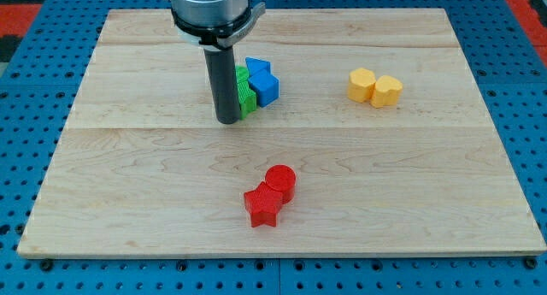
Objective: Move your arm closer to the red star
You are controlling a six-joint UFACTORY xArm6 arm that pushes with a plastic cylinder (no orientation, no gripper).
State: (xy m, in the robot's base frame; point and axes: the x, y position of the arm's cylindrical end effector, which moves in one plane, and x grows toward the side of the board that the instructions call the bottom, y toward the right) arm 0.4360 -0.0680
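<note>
Red star (261, 206) sat near, well apart from our tip (228, 120), which touched the green block (245, 93); no fingers here, approach not begun.

The board (359, 167) is pale wood, smooth and matt, with fine grain and faint seams between its planks. Around it, from 9 o'clock to 3 o'clock, shows a blue perforated base (26, 98) that looks like painted metal or plastic. The rod (224, 81) is dark and matt, under a grey metal collar (211, 6) with a soft sheen. The red star (262, 206), red cylinder (280, 180), yellow blocks (374, 87), blue blocks (261, 79) and green block (246, 94) look like matt plastic, the green one ribbed.
</note>
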